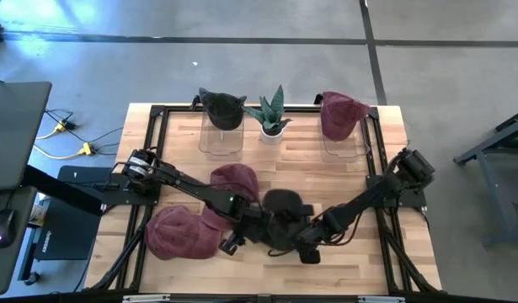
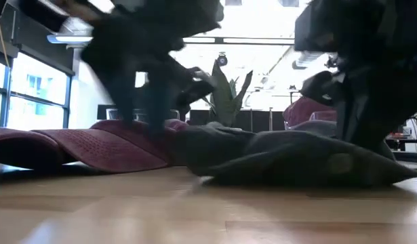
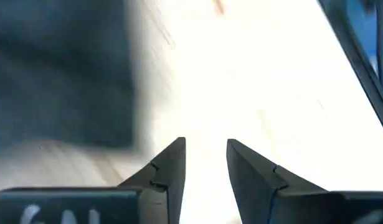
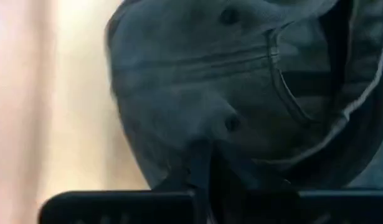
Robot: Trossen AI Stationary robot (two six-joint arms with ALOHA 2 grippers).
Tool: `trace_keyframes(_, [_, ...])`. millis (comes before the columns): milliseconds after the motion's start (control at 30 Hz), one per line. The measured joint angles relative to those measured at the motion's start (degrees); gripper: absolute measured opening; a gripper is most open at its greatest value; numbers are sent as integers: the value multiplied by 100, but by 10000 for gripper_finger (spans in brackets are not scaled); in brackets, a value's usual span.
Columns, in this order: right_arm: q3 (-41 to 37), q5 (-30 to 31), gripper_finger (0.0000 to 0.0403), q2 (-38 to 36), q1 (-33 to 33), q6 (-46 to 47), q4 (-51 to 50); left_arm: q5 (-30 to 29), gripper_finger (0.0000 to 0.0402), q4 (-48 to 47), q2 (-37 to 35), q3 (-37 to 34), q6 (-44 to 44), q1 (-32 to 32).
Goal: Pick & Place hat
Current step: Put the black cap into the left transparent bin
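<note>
From the high view I saw a pale wooden tabletop (image 1: 360, 172) framed by dark rails, standing on a grey concrete floor (image 1: 242, 67) crossed by dark lines. A black desk (image 1: 14, 126) sat at the left edge of the frame with yellow cables (image 1: 69, 139) trailing beside it. Along the upper edge of the tabletop stood a black hat on a clear stand (image 1: 221, 109), a small potted plant (image 1: 272, 114) in the middle and a maroon hat on a clear stand (image 1: 341, 116) at upper right. Two more maroon hats lay flat: one (image 1: 235, 181) at centre, one (image 1: 183, 231) at lower left. The dark hat (image 1: 284, 209) lay at lower centre, between both arms.

The low view gave what the overhead could not: tall windows (image 2: 32, 95) at the left of the frame, bright ceiling lights, and the dark hat (image 2: 289, 159) slumped flat on the wood just beside a maroon hat.

The right gripper (image 1: 307, 246) was pressed together on the dark hat's fabric; the right wrist view was filled with that grey cloth and its stitched panels. The left gripper (image 3: 205, 163) hung with its fingers slightly apart over bare wood, holding nothing, the hat only a blurred dark mass off to one side
</note>
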Motion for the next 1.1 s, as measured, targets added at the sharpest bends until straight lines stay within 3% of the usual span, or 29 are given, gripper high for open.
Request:
trace_keyframes(133, [-4,269,32,-105,47,342,-526,-342,89,-214,0,172,-167,-69])
trace_keyframes(367, [-4,320,6,-260,177,333,-603,-1318,48,1265,-4,238,602,-301])
trace_keyframes(500, [-7,370,6,-262,334,322,-589,-1791,51,1696,471,198,1259,-218])
trace_keyframes(567, [-7,355,8,-264,369,322,-574,-1872,67,1715,583,140,1417,-173])
trace_keyframes(633, [-7,362,6,-264,389,313,-572,-1809,93,2314,627,224,1478,-114])
trace_keyframes(800, [-11,347,4,-264,389,254,-523,-1813,186,2328,673,183,1397,-96])
trace_keyframes(900, [-11,324,5,-264,389,231,-489,-2453,229,2346,650,202,1229,-94])
trace_keyframes(1000, [-11,285,2,-264,389,215,-455,-2946,245,2020,647,196,1002,-86])
trace_keyframes(1100, [-58,282,3,-266,362,265,-406,-2337,242,1721,648,196,721,59])
